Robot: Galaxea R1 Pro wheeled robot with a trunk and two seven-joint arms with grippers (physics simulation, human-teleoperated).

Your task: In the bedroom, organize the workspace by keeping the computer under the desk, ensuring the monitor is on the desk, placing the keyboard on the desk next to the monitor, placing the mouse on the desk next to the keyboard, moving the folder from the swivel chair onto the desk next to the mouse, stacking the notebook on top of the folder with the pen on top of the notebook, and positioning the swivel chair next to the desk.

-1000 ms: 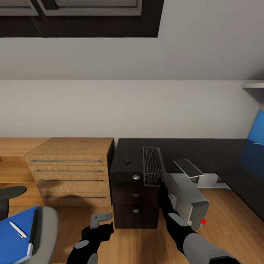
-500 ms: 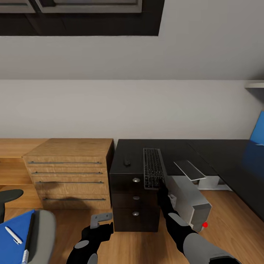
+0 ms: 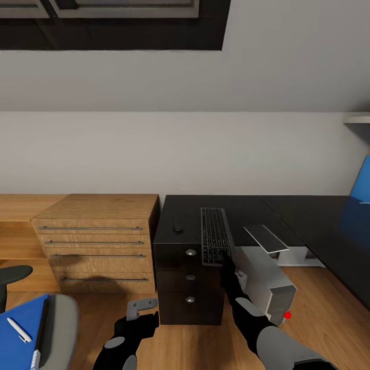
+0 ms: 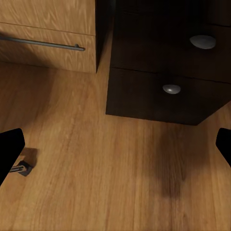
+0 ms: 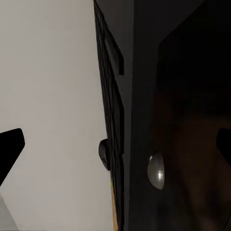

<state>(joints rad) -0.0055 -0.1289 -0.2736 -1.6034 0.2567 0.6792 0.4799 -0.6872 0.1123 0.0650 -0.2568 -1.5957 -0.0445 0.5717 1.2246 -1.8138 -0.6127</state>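
Observation:
The keyboard [image 3: 215, 235] lies lengthwise on the black desk [image 3: 246, 208], its near end jutting over the front edge. The small black mouse [image 3: 178, 226] sits to its left. My right gripper [image 3: 227, 259] hangs open just under that jutting end; its wrist view looks up along the keyboard [image 5: 109, 96] past the mouse [image 5: 103, 154]. My left gripper [image 3: 141, 307] is open and empty above the floor. At the lower left the blue folder [image 3: 15, 336] rests on the swivel chair [image 3: 61, 324] with the white pen [image 3: 19, 330] on it. The computer [image 3: 267, 280] stands beside the drawers. Monitor partly in view at the right edge; I cannot make out a notebook.
The black three-drawer unit [image 3: 190, 280] stands right in front of both arms, and the left gripper [image 4: 115, 149] looks at its lower drawers [image 4: 163, 94]. A light wood cabinet [image 3: 97, 239] adjoins it on the left. Wood plank floor [image 3: 185, 347] lies below.
The whole picture slid slightly a second ago, so the camera moved. Since half a second ago nothing has changed; both arms and all things stay put.

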